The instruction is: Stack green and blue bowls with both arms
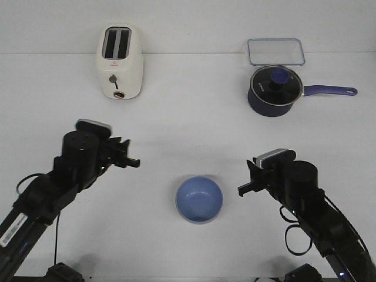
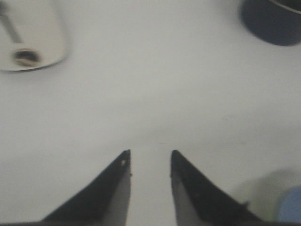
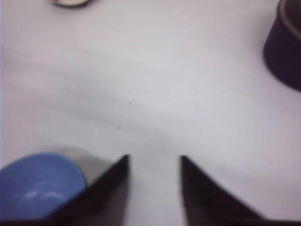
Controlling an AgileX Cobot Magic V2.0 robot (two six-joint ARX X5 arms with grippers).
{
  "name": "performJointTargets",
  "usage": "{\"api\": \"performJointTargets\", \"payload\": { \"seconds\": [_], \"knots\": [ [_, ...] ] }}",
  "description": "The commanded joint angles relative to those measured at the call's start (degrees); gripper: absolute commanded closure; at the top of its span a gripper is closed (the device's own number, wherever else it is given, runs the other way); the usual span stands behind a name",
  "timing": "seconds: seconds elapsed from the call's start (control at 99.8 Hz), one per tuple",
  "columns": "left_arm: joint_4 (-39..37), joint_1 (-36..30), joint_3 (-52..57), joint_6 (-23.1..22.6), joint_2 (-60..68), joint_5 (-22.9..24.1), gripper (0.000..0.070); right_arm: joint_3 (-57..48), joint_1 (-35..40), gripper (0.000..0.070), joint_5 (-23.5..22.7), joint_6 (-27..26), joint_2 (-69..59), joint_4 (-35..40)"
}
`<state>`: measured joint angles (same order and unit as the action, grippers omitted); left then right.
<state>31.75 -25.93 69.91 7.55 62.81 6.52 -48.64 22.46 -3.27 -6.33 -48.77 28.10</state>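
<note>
A smooth, round blue bowl (image 1: 199, 199) sits upright on the matte white counter (image 1: 188, 117), near the front edge and between the two arms. Its inner surface is a soft periwinkle with a faint sheen, and a thin pale rim shows under its lower edge; whether that rim belongs to a green bowl beneath it cannot be told from the front view.

The left claw (image 1: 133, 160) hangs above the counter to the left of the bowl and well apart from it. In the left wrist view its two dark, tapered, wedge-shaped fingers (image 2: 113, 188) stand apart with bare counter between them. The right claw (image 1: 243, 189) hangs just to the right of the bowl without touching it. Its black pointed fingers (image 3: 106, 190) are likewise spread, holding nothing, and the bowl appears as a glossy blue curve beside one of them.

At the back left stands a cream toaster (image 1: 119, 61) with rounded corners, two dark slots and a small round knob. At the back right a dark navy saucepan (image 1: 275, 89) carries a glass lid and a long handle, and behind it lies a clear rectangular container (image 1: 275, 51) with rounded corners.
</note>
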Motion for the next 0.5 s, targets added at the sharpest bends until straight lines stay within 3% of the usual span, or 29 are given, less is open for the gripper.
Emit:
{"api": "performJointTargets", "payload": {
  "seconds": [0.0, 0.08, 0.17, 0.301, 0.491],
  "knots": [
    [0.5, 2.3, -1.0, -2.8, -3.1, 4.5, 0.0687, 2.3, -0.2, 0.07, 1.7, 0.6, 2.9, -2.4],
    [-2.5, 5.7, -6.3, -4.6, -9.5, 5.6, 0.0687, 7.5, -0.9, 0.07, 2.3, 0.6, 8.7, -7.4],
    [-11.1, 9.7, -16.8, -6.7, -19.0, 5.7, 0.0687, 14.7, -1.6, 0.07, 3.0, 0.6, 16.5, -14.7],
    [-23.9, 14.4, -33.1, -10.0, -33.6, 5.6, 0.0688, 24.3, -2.1, 0.07, 8.2, 0.6, 27.4, -25.2],
    [-28.4, 17.4, -43.4, -9.7, -46.2, 5.6, 0.0688, 29.2, -2.3, 0.07, 16.6, 0.6, 33.5, -28.4]
  ]
}}
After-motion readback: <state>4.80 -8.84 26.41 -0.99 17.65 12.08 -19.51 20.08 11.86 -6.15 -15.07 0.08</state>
